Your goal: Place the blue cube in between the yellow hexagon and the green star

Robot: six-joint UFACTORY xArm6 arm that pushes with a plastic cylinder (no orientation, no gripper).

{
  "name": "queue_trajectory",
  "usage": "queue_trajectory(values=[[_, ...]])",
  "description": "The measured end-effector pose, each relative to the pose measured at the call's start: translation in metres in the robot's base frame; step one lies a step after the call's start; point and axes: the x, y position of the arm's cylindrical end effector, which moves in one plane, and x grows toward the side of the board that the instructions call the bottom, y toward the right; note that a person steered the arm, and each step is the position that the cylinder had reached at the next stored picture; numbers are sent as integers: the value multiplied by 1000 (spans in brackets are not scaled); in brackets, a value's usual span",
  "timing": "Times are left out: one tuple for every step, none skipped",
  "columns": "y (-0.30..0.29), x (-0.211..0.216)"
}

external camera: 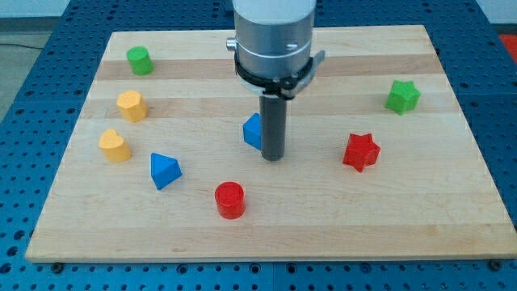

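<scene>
The blue cube sits near the board's middle, partly hidden behind my rod. My tip rests on the board touching or just beside the cube's right side. The yellow hexagon lies at the view's left. The green star lies at the view's right, far from the cube.
A green cylinder-like block is at top left. A yellow heart-like block and a blue triangular block lie at the left. A red cylinder is at bottom centre. A red star is right of my tip. The wooden board rests on a blue perforated table.
</scene>
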Motion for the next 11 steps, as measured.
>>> queue_trajectory(values=[[7, -70], [20, -27], [-3, 2], [-40, -48], [-25, -112], [-33, -76], [-85, -66], [-125, -99], [-49, -130], [-26, -111], [-74, -79]])
